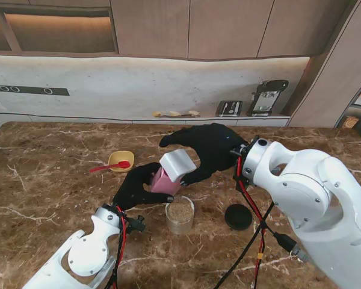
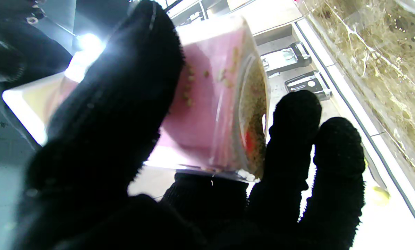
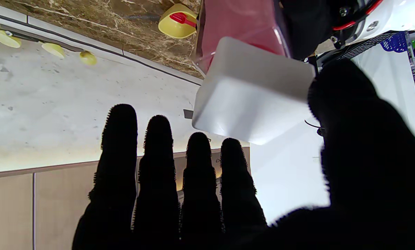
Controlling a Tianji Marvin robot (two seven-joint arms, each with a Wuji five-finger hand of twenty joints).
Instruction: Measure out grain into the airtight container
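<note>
My left hand [image 1: 137,186] is shut on a pink grain box [image 1: 166,182], which is tilted with its white end [image 1: 178,164] uppermost. The box hangs just above and behind a clear round jar [image 1: 180,214] holding brown grain. In the left wrist view grain lies at the lower, open end of the box [image 2: 207,114], between the fingers of the left hand [image 2: 124,173]. My right hand [image 1: 210,147] is open behind the box. Its four fingers [image 3: 159,166] are stretched out, and its thumb rests against the white end [image 3: 252,93].
The jar's black lid [image 1: 238,217] lies flat on the marble table to the jar's right. A yellow bowl [image 1: 121,160] with a red spoon [image 1: 108,167] sits farther left. Red and black cables [image 1: 253,232] hang from the right arm. A toaster [image 1: 228,108] stands on the back counter.
</note>
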